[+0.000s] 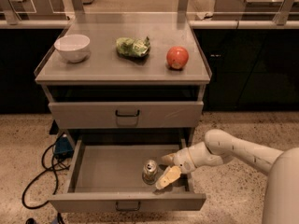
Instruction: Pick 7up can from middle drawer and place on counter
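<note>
The 7up can (150, 171) stands upright on the floor of the pulled-out middle drawer (105, 168), right of centre and near the front panel. My gripper (164, 169) is down inside the drawer just right of the can, with its pale fingers (168, 176) spread open. One fingertip sits by the can's front right side, the other behind and to its right. The can is not gripped. The counter (100, 69) is the grey top of the cabinet above.
On the counter are a white bowl (72, 47), a green crumpled bag (133, 46) and a red apple (177, 57). The top drawer (126, 114) is shut. A black cable and blue object (60, 146) lie on the floor to the left.
</note>
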Available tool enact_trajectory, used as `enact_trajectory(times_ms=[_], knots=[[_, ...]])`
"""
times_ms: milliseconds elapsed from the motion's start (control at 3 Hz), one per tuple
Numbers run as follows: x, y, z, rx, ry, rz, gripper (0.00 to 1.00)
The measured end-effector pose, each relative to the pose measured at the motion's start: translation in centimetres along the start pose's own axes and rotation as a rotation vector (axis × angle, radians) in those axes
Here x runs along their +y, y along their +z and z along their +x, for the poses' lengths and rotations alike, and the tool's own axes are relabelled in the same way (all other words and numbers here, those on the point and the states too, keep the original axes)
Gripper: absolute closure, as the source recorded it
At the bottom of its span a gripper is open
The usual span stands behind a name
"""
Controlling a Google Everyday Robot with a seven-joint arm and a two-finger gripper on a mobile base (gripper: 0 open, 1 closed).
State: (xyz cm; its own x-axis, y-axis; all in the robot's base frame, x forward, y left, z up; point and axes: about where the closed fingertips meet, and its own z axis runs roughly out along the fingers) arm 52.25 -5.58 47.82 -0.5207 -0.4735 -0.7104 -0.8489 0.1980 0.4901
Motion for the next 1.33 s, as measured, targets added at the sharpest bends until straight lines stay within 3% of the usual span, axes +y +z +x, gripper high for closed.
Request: enact_trajectory(times_ms=[333,667,1000,1333], knots=[[0.3,0.0,0.1,0.002,0.001,0.035,0.00],[2.3,-0.5,-0.9,-0.010,0.023,0.117,0.00],[5.1,1.8,0.6,-0.023,0.116,0.183,0.00],[4.6,2.6,1.9,-0.014,0.129,0.230,0.00]])
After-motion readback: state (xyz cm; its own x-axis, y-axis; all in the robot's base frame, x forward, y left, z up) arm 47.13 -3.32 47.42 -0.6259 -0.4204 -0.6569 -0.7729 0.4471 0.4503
